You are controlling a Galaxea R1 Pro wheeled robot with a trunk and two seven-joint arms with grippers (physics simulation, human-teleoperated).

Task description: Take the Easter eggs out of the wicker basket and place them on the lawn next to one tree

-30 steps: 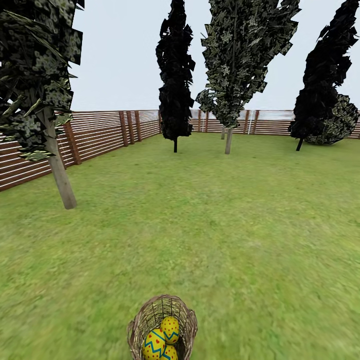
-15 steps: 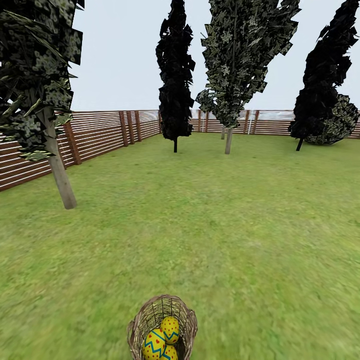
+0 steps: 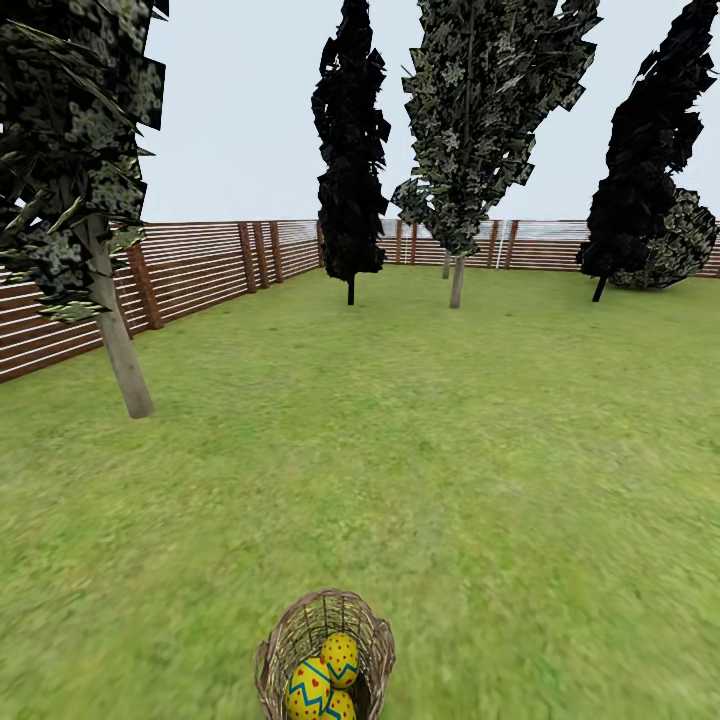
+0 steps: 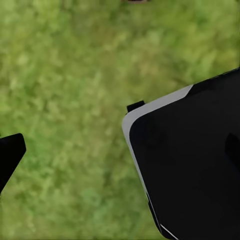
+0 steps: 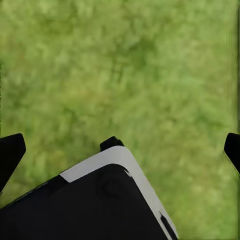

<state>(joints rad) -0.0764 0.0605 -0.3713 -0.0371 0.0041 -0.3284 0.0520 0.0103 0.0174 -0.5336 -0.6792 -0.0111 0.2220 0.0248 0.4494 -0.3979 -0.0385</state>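
I'm parked before the wicker basket [image 3: 324, 655], all three Easter eggs [image 3: 339, 660] inside. Next I must reach down. Both grippers' tips sit spread wide over the lawn [image 3: 420, 470], holding nothing.

Nothing has changed since the earlier pictures; the scene is identical.

The lawn [image 3: 430, 470] lies open ahead of the basket [image 3: 300, 630], bare of obstacles up to the trees. Nearest obstacle: a tree [image 3: 115, 350] at the left, by the fence [image 3: 200, 270]. Under the right gripper [image 5: 120, 150], between its spread fingertips, lies bare grass, partly blocked by a black body [image 5: 100, 200].
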